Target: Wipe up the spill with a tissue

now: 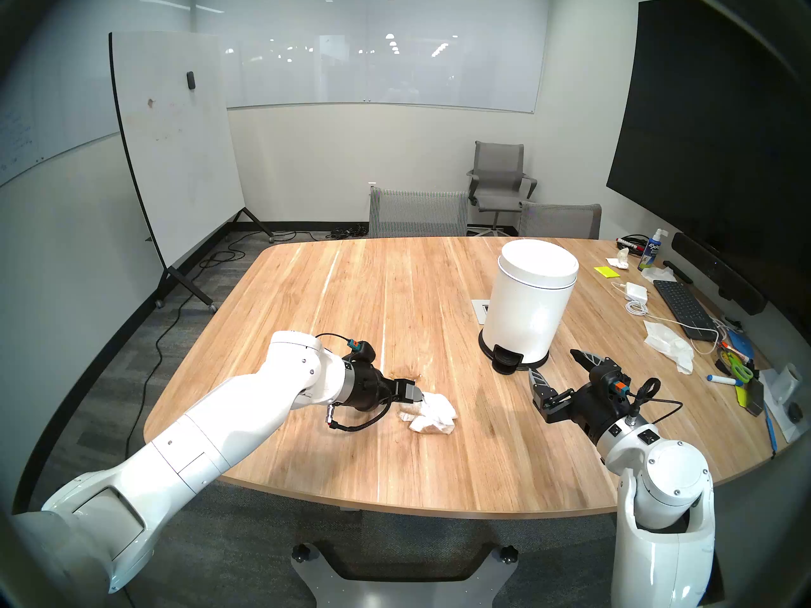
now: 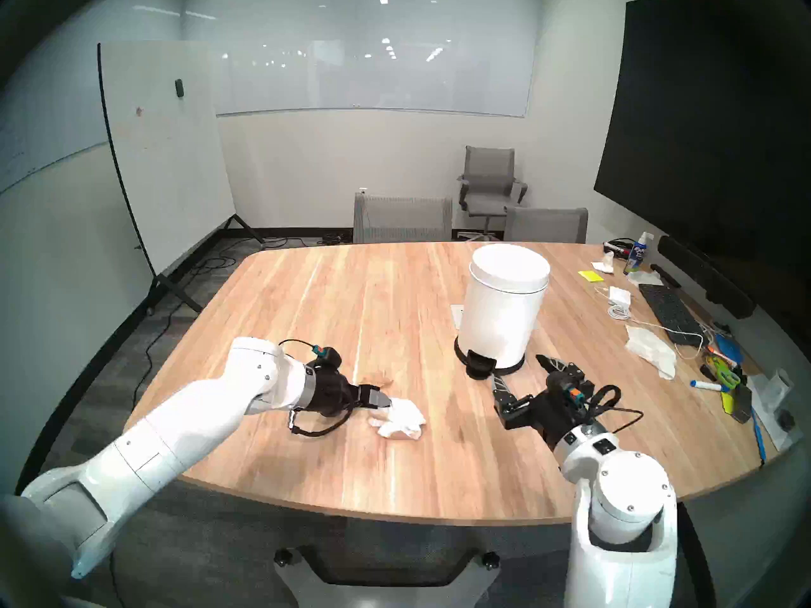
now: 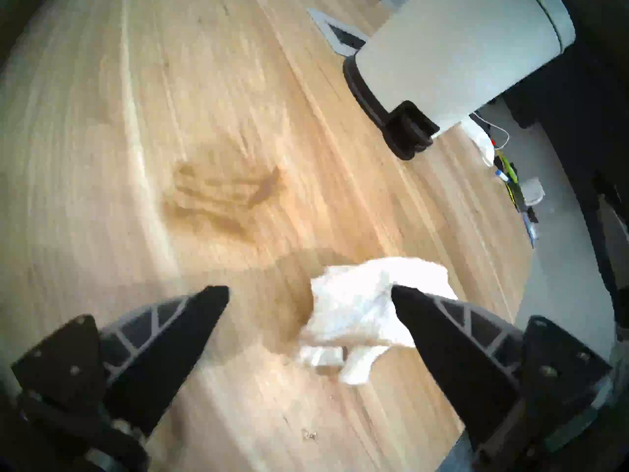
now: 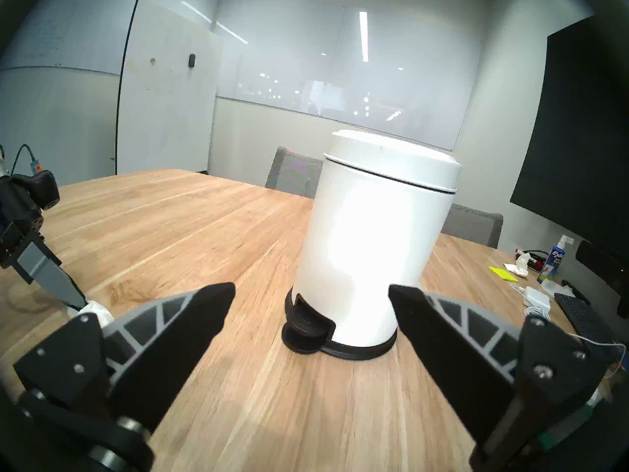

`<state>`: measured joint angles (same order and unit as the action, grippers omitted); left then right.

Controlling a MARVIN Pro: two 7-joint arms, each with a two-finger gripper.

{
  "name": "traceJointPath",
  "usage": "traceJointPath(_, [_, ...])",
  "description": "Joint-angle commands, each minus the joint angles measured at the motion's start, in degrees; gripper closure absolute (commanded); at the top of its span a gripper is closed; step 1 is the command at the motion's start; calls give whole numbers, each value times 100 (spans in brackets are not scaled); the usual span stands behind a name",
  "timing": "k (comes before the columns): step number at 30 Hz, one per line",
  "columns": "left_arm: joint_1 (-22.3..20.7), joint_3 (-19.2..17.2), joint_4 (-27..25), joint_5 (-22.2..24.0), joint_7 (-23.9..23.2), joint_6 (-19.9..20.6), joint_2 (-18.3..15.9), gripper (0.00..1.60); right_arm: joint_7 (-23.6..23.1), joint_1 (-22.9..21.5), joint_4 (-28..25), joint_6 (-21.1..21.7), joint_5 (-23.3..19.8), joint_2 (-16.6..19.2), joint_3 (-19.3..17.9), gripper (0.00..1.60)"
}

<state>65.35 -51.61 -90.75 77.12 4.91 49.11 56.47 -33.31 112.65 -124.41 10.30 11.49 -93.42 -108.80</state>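
The spill [image 3: 221,195] is a smeared amber-brown patch on the wooden table [image 1: 351,295], also faint in the head view as a brown spill [image 1: 406,371] just beyond my left gripper. A crumpled white tissue [image 3: 367,308], stained tan in places, lies on the table below the smear. My left gripper [image 3: 308,290] is open; one finger [image 3: 429,321] touches the tissue [image 1: 432,414] and the other stands clear of it. My right gripper [image 1: 555,366] is open and empty, well above the table in front of the bin.
A white pedal bin [image 1: 531,295] with its lid down stands right of centre, its black pedal [image 4: 306,328] facing my right gripper. Along the right edge lie a keyboard [image 1: 682,309], loose tissues [image 1: 669,341], markers, scissors and a spray bottle [image 1: 651,249].
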Motion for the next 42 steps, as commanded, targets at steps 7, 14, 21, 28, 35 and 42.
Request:
traceJointPath(7, [362, -142, -1208, -629, -777, -923, -692, 0, -3, -28, -109, -19, -8, 3, 13, 0])
traceJointPath(14, [646, -121, -1759, -1127, -1371, -1475, -1166, 0, -3, -33, -96, -21, -9, 5, 12, 0])
traceJointPath(21, [1021, -93, -2280, -1851, -1581, -2134, -1491, 0, -3, -31, -102, -21, -10, 4, 13, 0])
traceJointPath(28, [1383, 140, -2547, -3147, -1260, -2833, -1390, 0, -3, -27, -111, -19, -9, 3, 13, 0])
traceJointPath(35, [1007, 605, -1956, -4080, -994, -3247, -792, 0, -3, -25, -115, -18, -8, 3, 13, 0])
traceJointPath(42, [559, 842, -1364, -4513, -923, -3635, -424, 0, -3, -27, -110, -19, -9, 3, 13, 0])
